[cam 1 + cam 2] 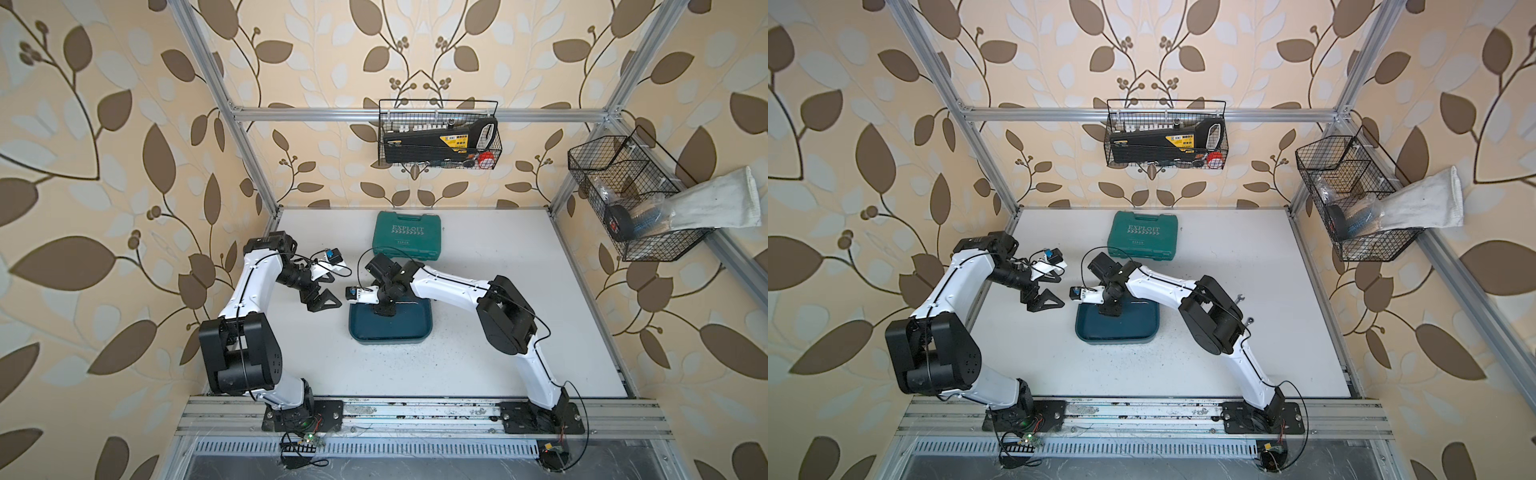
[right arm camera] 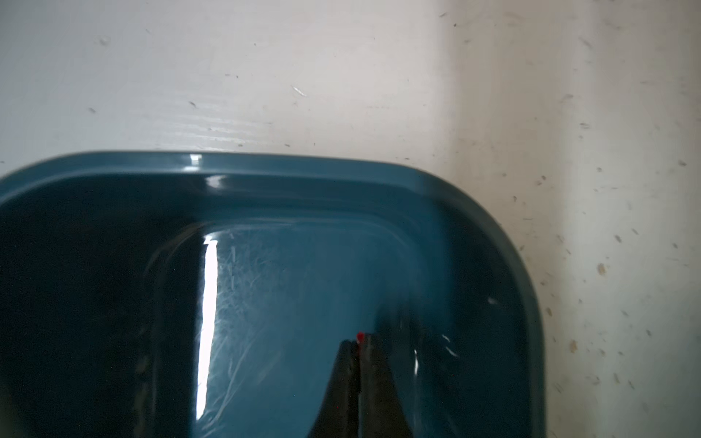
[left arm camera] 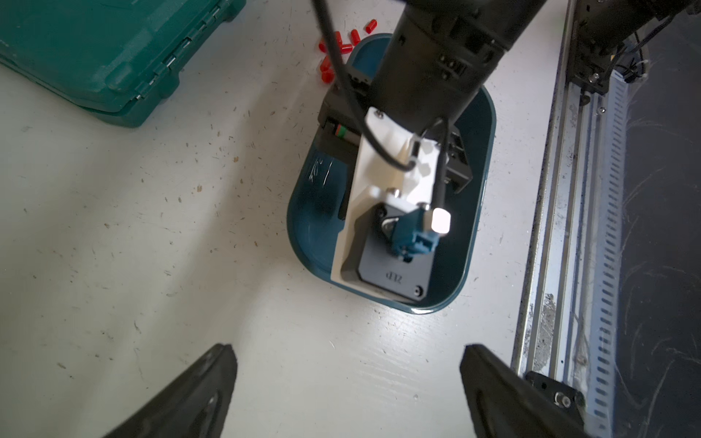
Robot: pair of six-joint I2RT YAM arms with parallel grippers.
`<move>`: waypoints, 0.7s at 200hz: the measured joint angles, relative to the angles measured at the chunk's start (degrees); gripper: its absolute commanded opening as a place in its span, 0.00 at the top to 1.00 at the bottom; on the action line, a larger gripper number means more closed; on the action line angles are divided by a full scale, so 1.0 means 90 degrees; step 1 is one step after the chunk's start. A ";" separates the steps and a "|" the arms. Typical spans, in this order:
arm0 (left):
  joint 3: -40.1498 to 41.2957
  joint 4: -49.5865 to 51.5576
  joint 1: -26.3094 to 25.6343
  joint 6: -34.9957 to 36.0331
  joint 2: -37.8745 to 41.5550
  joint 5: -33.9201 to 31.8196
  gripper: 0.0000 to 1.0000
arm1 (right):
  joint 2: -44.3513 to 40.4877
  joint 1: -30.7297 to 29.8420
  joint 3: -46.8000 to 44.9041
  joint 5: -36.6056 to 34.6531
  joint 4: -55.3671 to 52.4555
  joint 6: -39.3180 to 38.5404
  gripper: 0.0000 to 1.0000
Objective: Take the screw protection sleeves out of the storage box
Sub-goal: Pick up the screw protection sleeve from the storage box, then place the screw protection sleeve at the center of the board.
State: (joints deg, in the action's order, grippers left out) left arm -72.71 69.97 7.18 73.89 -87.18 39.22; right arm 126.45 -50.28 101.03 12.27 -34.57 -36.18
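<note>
My right fingers point(image 2: 343, 379) pinch the last visible red plastic sleeve point(image 2: 360, 336) in the teal plastic box point(image 2: 265, 167). Other sleeves point(image 3: 346, 48) lie outside at its one o'clock. My left fingers point(image 3: 189, 398) are wide.

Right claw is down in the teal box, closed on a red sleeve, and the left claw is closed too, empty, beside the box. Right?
Not quite: the left claw is open, not closed; the left wrist view shows its jaws wide apart and empty. The rest holds: the right claw is down in the teal box, closed on a red sleeve.
</note>
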 measured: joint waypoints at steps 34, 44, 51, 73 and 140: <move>0.0000 -0.0114 0.0000 -0.0187 0.0034 0.0282 0.03 | -0.0750 0.0291 -0.0299 0.0529 -0.0291 0.0231 1.00; 0.0000 -0.0148 0.0000 -0.0260 0.0036 0.0406 0.03 | -0.1090 0.0440 -0.0515 0.0726 -0.0384 0.0279 1.00; 0.0005 -0.0187 -0.0007 -0.0323 0.0046 0.0517 0.03 | -0.1331 0.0556 -0.0680 0.0862 -0.0459 0.0301 1.00; 0.0085 -0.0391 -0.0104 -0.0593 0.0148 0.0763 0.03 | -0.2183 0.1081 -0.1321 0.1236 -0.0687 0.0308 1.00; 0.0503 -0.1207 -0.1430 -0.1515 0.0260 0.0901 0.04 | -0.3432 0.3330 -0.3028 0.1447 -0.0729 0.0522 1.00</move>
State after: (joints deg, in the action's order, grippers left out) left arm -68.18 59.11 -5.69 60.25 -84.84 47.33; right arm 95.57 -20.32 73.78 25.30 -41.12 -31.48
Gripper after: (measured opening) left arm 0.958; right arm 0.047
